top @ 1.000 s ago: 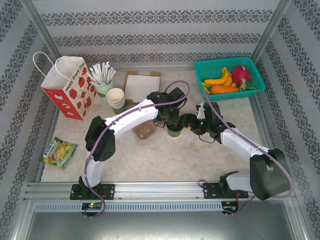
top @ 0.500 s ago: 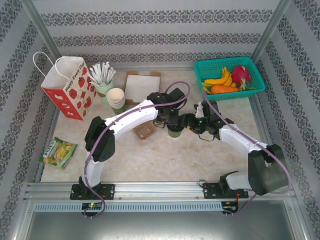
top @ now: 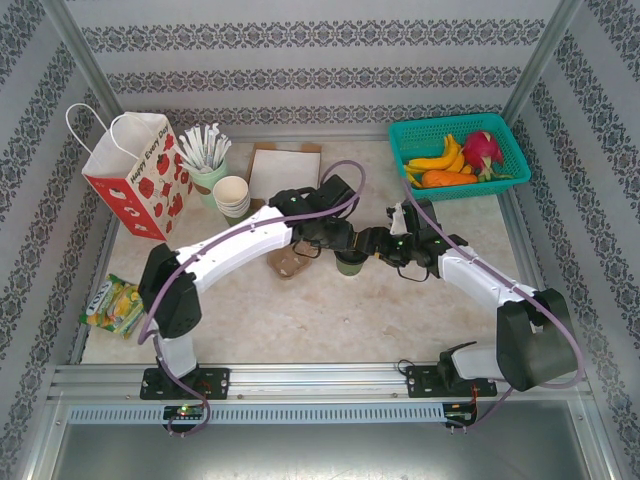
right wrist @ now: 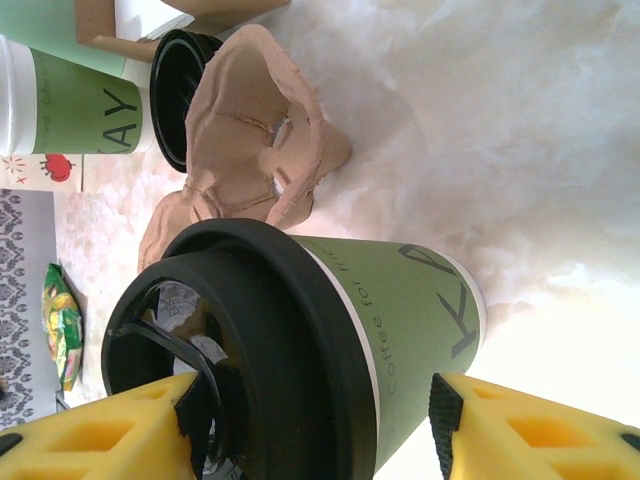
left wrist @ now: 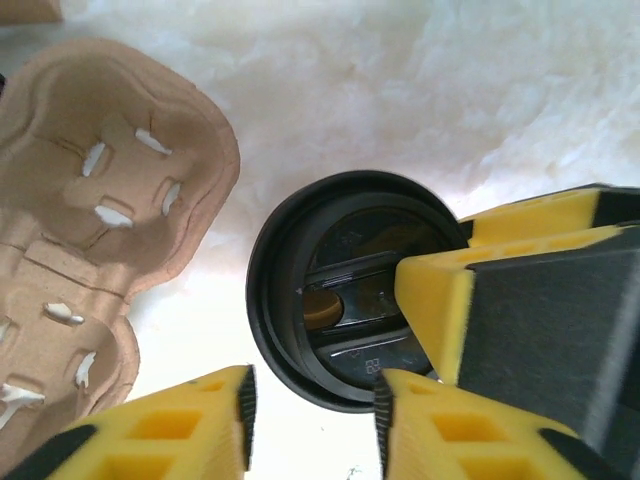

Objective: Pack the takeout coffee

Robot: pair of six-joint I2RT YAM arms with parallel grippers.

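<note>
The takeout coffee (top: pixel 350 263), a green paper cup (right wrist: pixel 410 310) with a black lid (left wrist: pixel 345 285), stands mid-table. From the left, my left gripper (top: pixel 334 250) hovers over it, open, with its fingers (left wrist: pixel 165 425) clear of the lid's near rim. My right gripper (top: pixel 373 248) comes in from the right and straddles the cup. One of its pads (right wrist: pixel 110 430) presses on the lid top and the other (right wrist: pixel 520 430) lies against the cup wall. That upper finger (left wrist: pixel 520 300) also lies across the lid in the left wrist view.
A brown pulp cup carrier (top: pixel 288 262) lies just left of the cup. At the back left are a red paper bag (top: pixel 135 175), a green cup of wrapped sticks (top: pixel 207 160), stacked cream cups (top: pixel 233 195) and a flat box (top: pixel 283 170). A teal fruit basket (top: pixel 458 155) sits back right and a snack packet (top: pixel 118 303) front left.
My left gripper has opened off the lid, and the left arm's elbow has swung out to the left. The right gripper closed in slightly and then stayed put.
</note>
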